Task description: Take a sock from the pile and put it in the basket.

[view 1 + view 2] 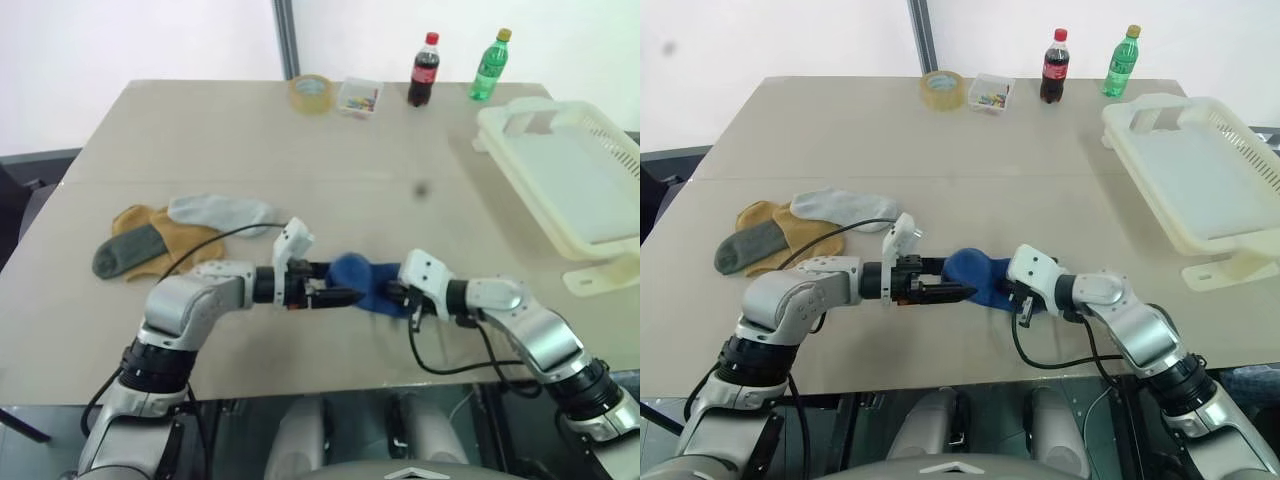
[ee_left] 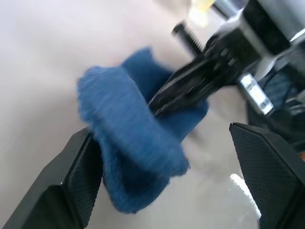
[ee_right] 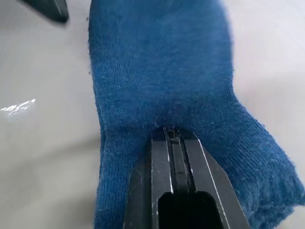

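A royal blue sock [image 1: 358, 281] hangs just above the table's near middle, between my two grippers. My right gripper [image 3: 171, 131] is shut on it, its black fingers pinched together over a fold of the knit. My left gripper [image 1: 344, 296] is open, reaching in from the left, with one finger [image 2: 76, 171] against the sock and the other finger [image 2: 267, 162] well apart. The pile [image 1: 165, 237] lies at the left: a pale grey sock [image 1: 222, 211], a mustard one and a dark grey-green one [image 1: 124, 253]. The cream-white basket [image 1: 531, 106] stands at the far right, slightly off the table's edge.
Along the table's back edge stand a roll of tape [image 1: 312, 92], a small clear box [image 1: 358, 97], a cola bottle [image 1: 424, 70] and a green bottle [image 1: 490, 65]. A black cable [image 1: 450, 365] loops off my right wrist near the front edge.
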Tool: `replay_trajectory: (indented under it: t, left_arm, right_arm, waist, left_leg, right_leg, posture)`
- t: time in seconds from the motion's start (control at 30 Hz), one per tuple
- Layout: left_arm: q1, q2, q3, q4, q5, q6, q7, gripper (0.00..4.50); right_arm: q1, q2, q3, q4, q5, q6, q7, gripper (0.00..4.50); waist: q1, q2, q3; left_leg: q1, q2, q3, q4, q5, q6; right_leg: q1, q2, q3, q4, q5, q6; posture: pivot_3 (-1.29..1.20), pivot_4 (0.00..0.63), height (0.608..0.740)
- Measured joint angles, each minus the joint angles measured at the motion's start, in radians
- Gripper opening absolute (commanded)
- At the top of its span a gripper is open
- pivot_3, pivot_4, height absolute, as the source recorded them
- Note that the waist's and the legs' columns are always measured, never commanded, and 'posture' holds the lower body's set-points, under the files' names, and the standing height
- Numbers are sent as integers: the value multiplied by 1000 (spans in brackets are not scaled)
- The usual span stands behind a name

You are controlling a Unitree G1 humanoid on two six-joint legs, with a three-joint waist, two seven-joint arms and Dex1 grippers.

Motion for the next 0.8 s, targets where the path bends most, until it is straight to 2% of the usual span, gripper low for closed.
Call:
replay_trajectory:
  t: [0.07, 0.23, 0.37, 0.47, 0.53, 0.57, 0.67, 0.73, 0.77, 0.8]
  left_arm:
    - [-16, -20, -10, 8, -8, 7, -4, 4278]
    - [-94, -136, -28, 84, -62, 55, -26, 4278]
    - [-131, -190, -72, 131, -64, 59, -42, 4278]
    - [-138, -206, -150, 163, -29, 39, -61, 4278]
    - [-143, -208, -206, 182, 14, 3, -73, 4278]
    - [-143, -206, -263, 203, 67, -51, -91, 4278]
    - [-145, -218, -303, 246, 132, -136, -108, 4278]
    - [-149, -229, -307, 265, 158, -172, -107, 4278]
    - [-150, -234, -307, 273, 164, -187, -107, 4278]
    - [-150, -238, -306, 279, 169, -196, -107, 4278]
  right_arm:
    - [13, -2, -15, -16, 8, 22, -2, 21]
    - [24, 15, -148, -124, 147, 167, -15, 21]
    - [82, -65, -190, -203, 173, 219, -12, 21]
    - [171, -119, -210, -274, 193, 256, -12, 21]
    - [246, -147, -234, -320, 199, 265, -17, 537]
    - [345, -184, -269, -356, 196, 263, -23, 795]
    - [461, -187, -351, -388, 200, 258, -51, 2349]
    - [499, -186, -396, -408, 210, 258, -63, 3186]
    - [517, -183, -421, -416, 215, 259, -70, 3415]
    - [534, -177, -445, -425, 217, 259, -82, 3947]
  waist:
    - [0, 0, 0]
    - [12, 0, 0]
    - [17, 0, 0]
    - [15, 0, 0]
    - [14, 1, 0]
    - [15, 1, 0]
    - [15, 1, 0]
    - [15, 1, 0]
    - [15, 1, 0]
    - [15, 1, 0]
  left_leg:
    - [1, 0, 0, 0, 0, 0]
    - [1, -1, 0, 0, 0, 0]
    - [1, -1, -1, 0, 0, 0]
    - [1, -1, 0, 0, 0, 0]
    - [1, -1, 0, 0, 0, 0]
    - [2, -1, 0, 0, 0, 0]
    - [4, -1, 0, 0, 0, 1]
    - [6, 0, 0, 0, 0, 1]
    - [6, 0, 0, 0, 0, 1]
    - [6, 0, 0, 0, 0, 1]
  right_leg:
    - [0, 0, 0, 0, 0, 0]
    - [1, 1, 0, 0, 1, 1]
    - [1, 1, 0, -1, 0, 1]
    - [1, 1, 0, -1, 0, 0]
    - [1, 1, 1, -1, 0, -1]
    - [2, 1, 1, -1, -2, -3]
    - [4, 0, 1, -1, -2, -3]
    - [5, 0, 1, -1, -4, 0]
    - [6, 0, 1, -1, -4, 1]
    - [6, 0, 1, -1, -4, 1]
  posture:
    - [0, 150, 740]
    - [0, 150, 740]
    - [0, 150, 740]
    - [0, 150, 740]
    - [0, 150, 740]
    - [0, 150, 740]
    - [0, 150, 740]
    - [0, 150, 740]
    - [0, 150, 740]
    - [0, 150, 740]
